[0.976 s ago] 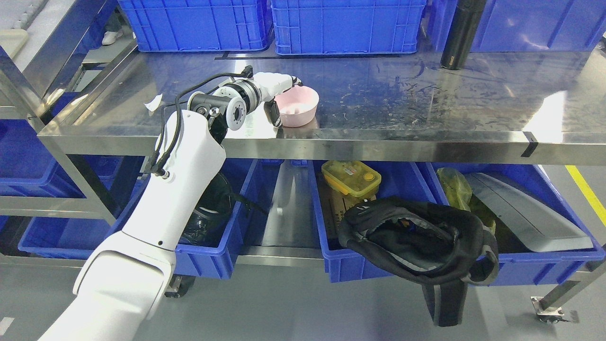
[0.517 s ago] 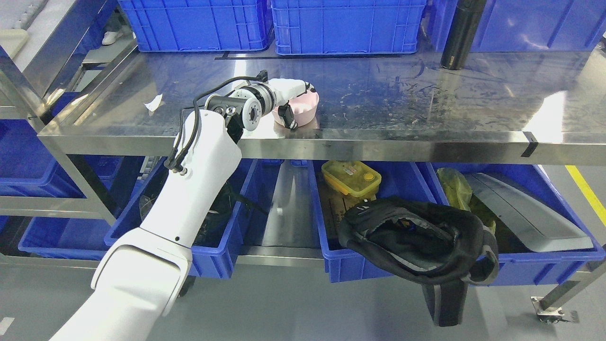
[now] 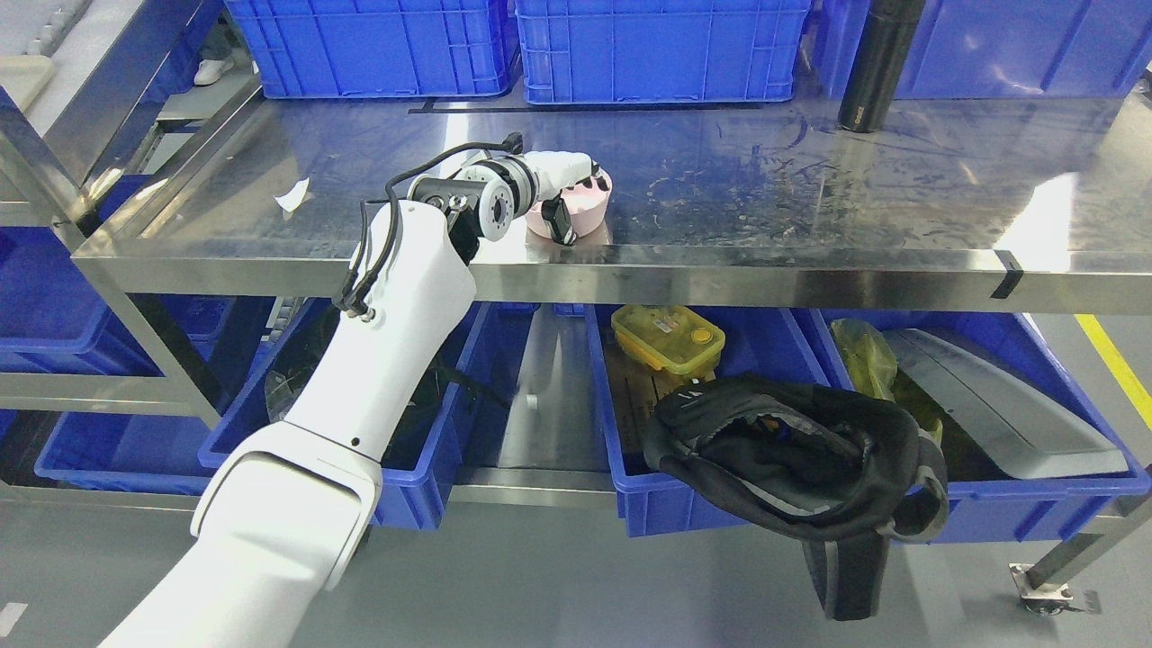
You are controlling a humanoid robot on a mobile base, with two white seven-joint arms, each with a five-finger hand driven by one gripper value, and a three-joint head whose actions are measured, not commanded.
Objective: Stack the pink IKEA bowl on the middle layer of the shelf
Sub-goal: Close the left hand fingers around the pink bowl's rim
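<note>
While fingers (image 3: 576, 171) wrap it, pink bowl (image 3: 589, 209) beneath

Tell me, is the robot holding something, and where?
Yes: the left hand holds the pink bowl by its near-left rim, on the metal shelf.

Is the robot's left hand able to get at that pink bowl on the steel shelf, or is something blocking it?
Yes, it looks so. The left hand is already at the pink bowl, thumb at its near side and fingers over the rim. The steel shelf around it is bare, so nothing blocks it.
</note>
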